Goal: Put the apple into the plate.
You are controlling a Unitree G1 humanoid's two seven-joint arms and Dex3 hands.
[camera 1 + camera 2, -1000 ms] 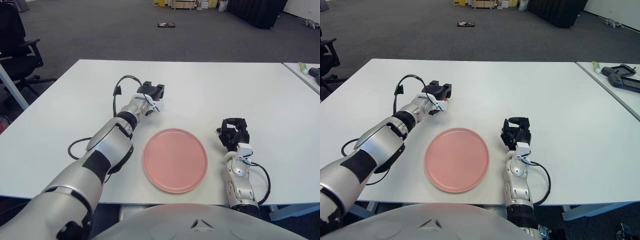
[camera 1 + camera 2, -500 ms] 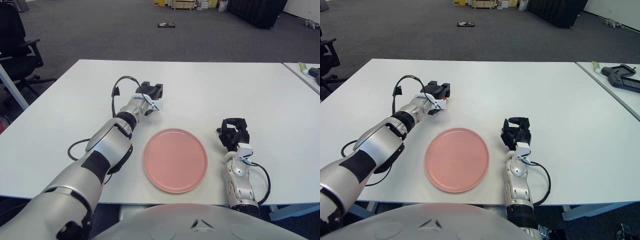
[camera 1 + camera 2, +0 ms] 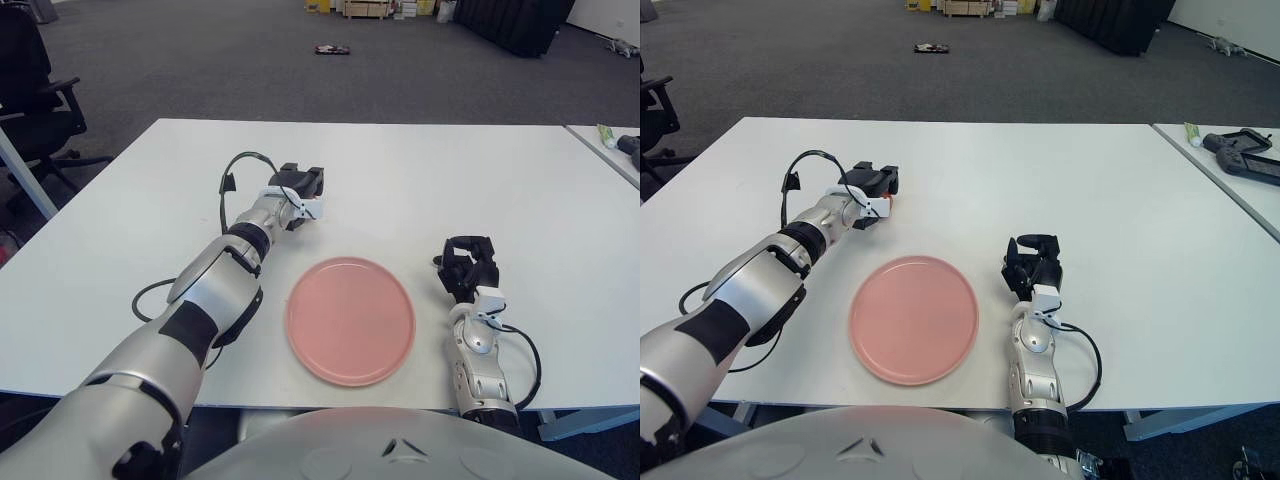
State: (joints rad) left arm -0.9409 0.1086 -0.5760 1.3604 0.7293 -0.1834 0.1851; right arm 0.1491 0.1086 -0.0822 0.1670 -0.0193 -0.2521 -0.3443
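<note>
A round pink plate (image 3: pixel 350 320) lies on the white table (image 3: pixel 450 170) near its front edge, with nothing on it. My left hand (image 3: pixel 300 183) is stretched out beyond the plate's far left side. Its dark fingers curl over the apple (image 3: pixel 887 202), of which only a small orange-red sliver shows at the hand's right edge. My right hand (image 3: pixel 468 265) shows just right of the plate, idle, with nothing in it.
A black cable (image 3: pixel 232 175) loops over the left wrist. A second table at the far right carries a dark controller (image 3: pixel 1240 145) and a small tube (image 3: pixel 1192 132). An office chair (image 3: pixel 30 90) stands off the table's left corner.
My left hand has shifted slightly left and away from the plate, and the orange-red sliver has gone with it. The right hand and the plate have not moved.
</note>
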